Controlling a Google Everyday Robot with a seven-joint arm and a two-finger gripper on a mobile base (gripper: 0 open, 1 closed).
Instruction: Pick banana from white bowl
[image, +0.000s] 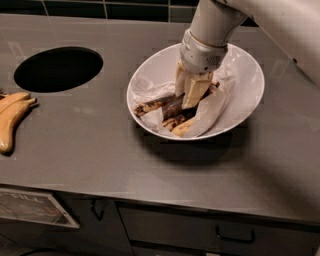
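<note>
The white bowl (247, 75) stands on the grey counter, lined with crumpled white paper. The dark brown-black banana (159, 104) lies in it as limp pieces with dull yellow patches, running from the left rim towards the middle. My gripper (189, 91) reaches down into the bowl from above. Its tan fingers (196, 90) stand close together, closed on the middle of the banana. The part of the banana under the fingers is hidden.
A round dark hole (58, 68) is cut into the counter at the left. Smooth yellow bananas (11, 117) lie at the left edge. Dark tiles run along the back. Drawers with handles (235, 235) sit below the counter's front edge.
</note>
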